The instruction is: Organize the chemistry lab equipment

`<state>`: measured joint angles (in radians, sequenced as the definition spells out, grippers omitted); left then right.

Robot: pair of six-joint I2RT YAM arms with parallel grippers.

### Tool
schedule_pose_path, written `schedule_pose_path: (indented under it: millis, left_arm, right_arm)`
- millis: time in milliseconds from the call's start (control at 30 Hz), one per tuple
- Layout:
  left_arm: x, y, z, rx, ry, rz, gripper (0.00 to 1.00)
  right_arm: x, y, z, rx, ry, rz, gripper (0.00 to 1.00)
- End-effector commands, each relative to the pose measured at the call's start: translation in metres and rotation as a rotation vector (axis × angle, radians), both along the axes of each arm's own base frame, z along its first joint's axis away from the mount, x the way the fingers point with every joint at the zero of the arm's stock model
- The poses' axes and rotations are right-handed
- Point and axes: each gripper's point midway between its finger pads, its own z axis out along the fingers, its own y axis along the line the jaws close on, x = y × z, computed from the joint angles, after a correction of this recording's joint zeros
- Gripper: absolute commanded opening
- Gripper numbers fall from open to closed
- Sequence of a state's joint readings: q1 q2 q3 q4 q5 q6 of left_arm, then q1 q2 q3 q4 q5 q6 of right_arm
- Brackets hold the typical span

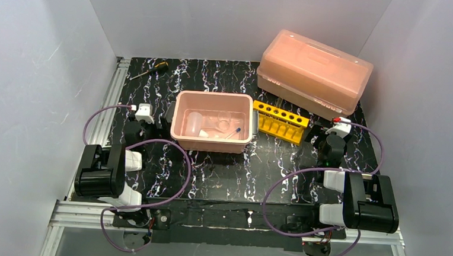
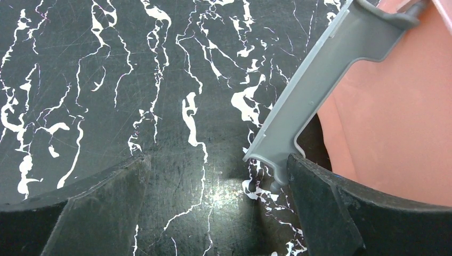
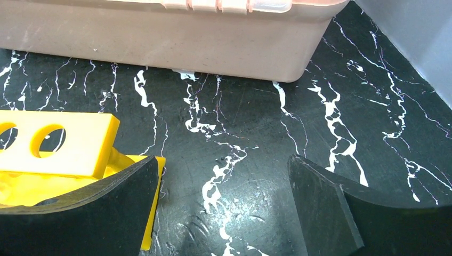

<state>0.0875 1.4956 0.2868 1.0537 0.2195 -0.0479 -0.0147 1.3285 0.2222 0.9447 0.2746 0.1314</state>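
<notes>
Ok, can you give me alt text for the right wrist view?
The right tool hangs open over black marbled tabletop, holding nothing. The end of the yellow holed rack shows partly behind one finger at the frame's left, and the pink lidded box stands across the far side.

Overhead high, wide; wrists low; right shares rack (image 3: 88,144).

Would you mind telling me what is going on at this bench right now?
A robot is sorting lab equipment; neither gripper holds anything now. The left gripper hangs open just left of the pink bin, which holds a blue-capped tube and other pale items. The right gripper is open beside the right end of the yellow rack. The lidded box sits shut behind.
</notes>
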Motion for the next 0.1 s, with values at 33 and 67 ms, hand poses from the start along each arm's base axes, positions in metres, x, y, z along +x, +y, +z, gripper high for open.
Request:
schedule_pose_path:
  millis: [33, 67]
  left_arm:
    - [0.0003, 0.0024, -0.0034, 0.035, 0.021, 0.009, 0.98]
    - [0.0005, 0.0024, -0.004, 0.04, 0.026, 0.012, 0.98]
  right_arm:
    - [0.0092, -0.0045, 0.025, -0.003, -0.091, -0.022, 0.98]
    - [0.0095, -0.0045, 0.0256, -0.004, -0.095, -0.021, 0.98]
